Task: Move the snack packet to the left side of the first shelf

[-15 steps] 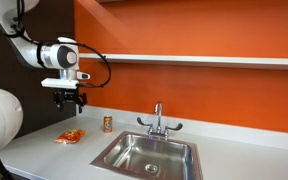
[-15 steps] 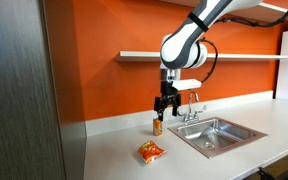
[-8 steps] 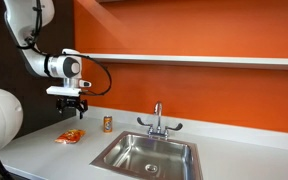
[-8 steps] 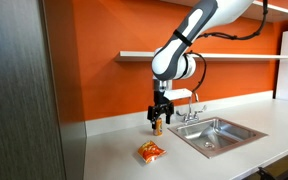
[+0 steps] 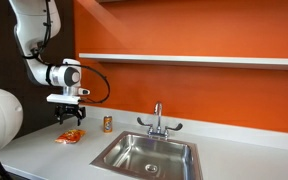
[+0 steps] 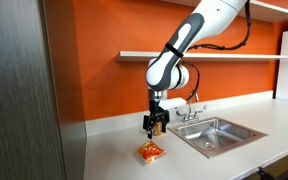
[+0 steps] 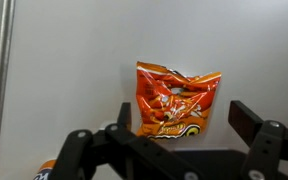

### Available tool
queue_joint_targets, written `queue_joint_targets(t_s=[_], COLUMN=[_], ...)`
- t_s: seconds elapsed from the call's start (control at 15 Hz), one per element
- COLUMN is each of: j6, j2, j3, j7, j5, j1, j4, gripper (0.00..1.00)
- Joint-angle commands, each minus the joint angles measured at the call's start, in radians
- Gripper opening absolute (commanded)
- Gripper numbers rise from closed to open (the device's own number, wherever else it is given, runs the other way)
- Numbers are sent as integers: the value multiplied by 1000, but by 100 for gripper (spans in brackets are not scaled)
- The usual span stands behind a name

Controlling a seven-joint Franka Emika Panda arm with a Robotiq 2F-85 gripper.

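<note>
Small flat orange-red foil snack packet [image 7: 174, 100] lies on white counter [image 7: 64, 60], left of steel sink [image 5: 149, 155], under black gripper [image 5: 70, 117]; jaws apart, empty. Likely light, crinkly, slippery: pinch across puffed middle.

White rounded arm [image 6: 200, 24], black hand [image 6: 156, 129], apparently one looping black cable [image 5: 107, 88]
</note>
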Motion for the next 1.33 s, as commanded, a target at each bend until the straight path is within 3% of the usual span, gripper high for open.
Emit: queue_joint_targets(t_s=[0.0, 1.27], j6=[15, 48], j2=[64, 242], j3=[19, 22], j7=[-13, -11], j5=[-13, -21], j1=[-4, -8], j4=[44, 146], gripper=[100, 100])
